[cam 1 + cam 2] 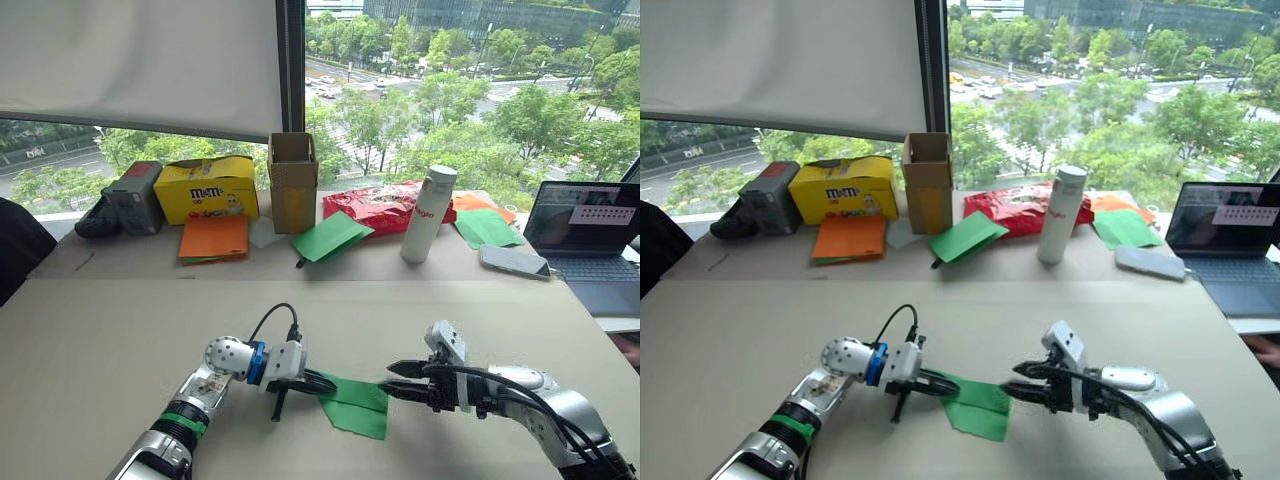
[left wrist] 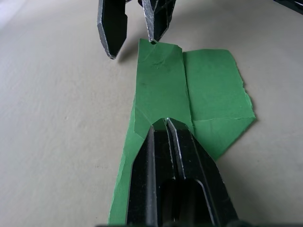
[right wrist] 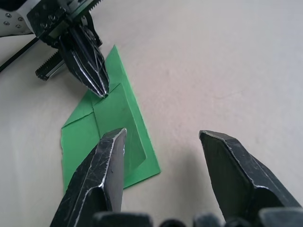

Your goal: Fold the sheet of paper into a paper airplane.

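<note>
The left hand is clenched on the sheet of paper, apparently pinning its folded layers to the worktop. The right hand, released, touches one fingertip to the far edge, likely ready to crease.

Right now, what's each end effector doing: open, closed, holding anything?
Left end effector: closed, pressing on the folded green paper.
Right end effector: open, holding nothing, one finger over the paper's edge.
</note>
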